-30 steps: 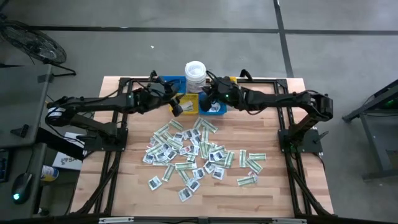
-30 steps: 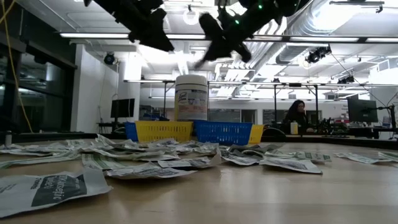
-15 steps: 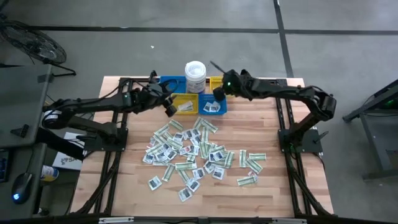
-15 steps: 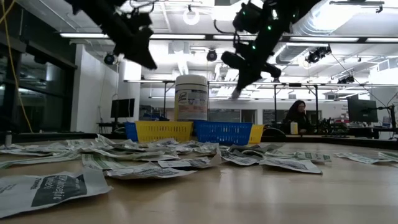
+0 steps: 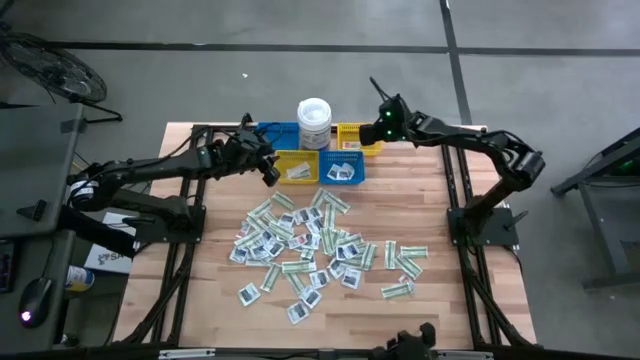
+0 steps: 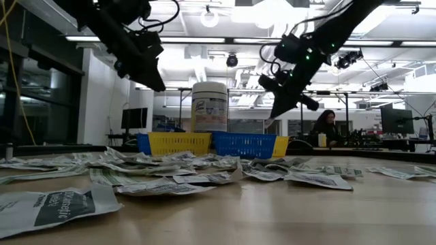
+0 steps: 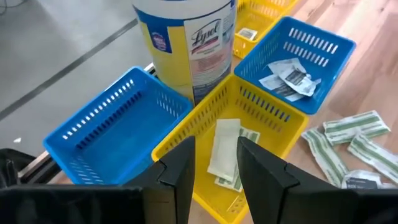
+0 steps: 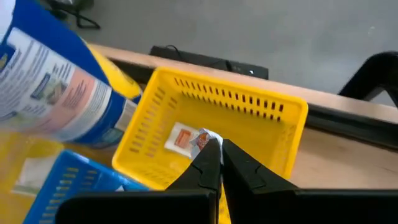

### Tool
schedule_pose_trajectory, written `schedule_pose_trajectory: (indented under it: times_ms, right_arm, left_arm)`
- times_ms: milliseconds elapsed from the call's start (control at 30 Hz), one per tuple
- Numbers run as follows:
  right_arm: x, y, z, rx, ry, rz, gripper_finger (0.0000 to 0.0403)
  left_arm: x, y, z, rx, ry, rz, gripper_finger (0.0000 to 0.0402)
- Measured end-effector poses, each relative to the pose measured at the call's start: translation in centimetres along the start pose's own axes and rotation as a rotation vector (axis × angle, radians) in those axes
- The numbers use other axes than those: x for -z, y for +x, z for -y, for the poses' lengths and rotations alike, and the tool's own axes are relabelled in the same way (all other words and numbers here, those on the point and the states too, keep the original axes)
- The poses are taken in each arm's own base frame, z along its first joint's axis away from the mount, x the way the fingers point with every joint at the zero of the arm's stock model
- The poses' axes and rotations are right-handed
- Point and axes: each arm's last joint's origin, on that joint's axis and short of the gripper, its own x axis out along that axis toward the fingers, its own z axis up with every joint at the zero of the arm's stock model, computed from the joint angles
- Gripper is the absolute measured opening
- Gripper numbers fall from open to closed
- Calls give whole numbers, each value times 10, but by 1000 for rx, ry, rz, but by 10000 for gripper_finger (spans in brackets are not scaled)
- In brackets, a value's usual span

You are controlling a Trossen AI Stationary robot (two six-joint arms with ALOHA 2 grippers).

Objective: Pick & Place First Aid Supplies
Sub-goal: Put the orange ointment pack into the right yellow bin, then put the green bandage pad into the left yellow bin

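Now | my right claw (image 5: 375,88), pressed together, has swung off the small blue plastic bin (image 5: 343,172) to the far yellow plastic bin (image 8: 211,140) | left claw (image 7: 214,163) spread, empty, over the near yellow plastic bin (image 7: 264,134) | flat paper packets (image 5: 320,245) litter the wooden bench (image 5: 455,300).

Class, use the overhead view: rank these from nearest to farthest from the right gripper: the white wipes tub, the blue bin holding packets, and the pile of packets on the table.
From the right gripper, raised over the table's far edge:
1. Blue bin, just in front of the tub, holding white packets.
2. White wipes tub, at the far edge among the bins.
3. Packet pile, spread across the table's middle.
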Motion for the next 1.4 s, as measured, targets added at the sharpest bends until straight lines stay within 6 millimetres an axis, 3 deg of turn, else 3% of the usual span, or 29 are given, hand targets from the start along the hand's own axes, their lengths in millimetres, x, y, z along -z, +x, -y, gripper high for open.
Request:
schedule_pose_trajectory:
  times_ms: [433,833,1100,1400]
  right_arm:
    - [8,16,5,-17,51,23,9]
    - [7,12,4,-33,69,16,135]
    - [-5,-26,3,-110,21,30,161]
    - [16,-86,-11,-149,-117,-99,145]
  left_arm:
    - [-6,0,1,16,-8,58,116]
    - [-6,0,2,21,-18,56,116]
    - [-8,-11,0,73,-56,80,117]
    - [-3,-22,1,129,-75,33,117]
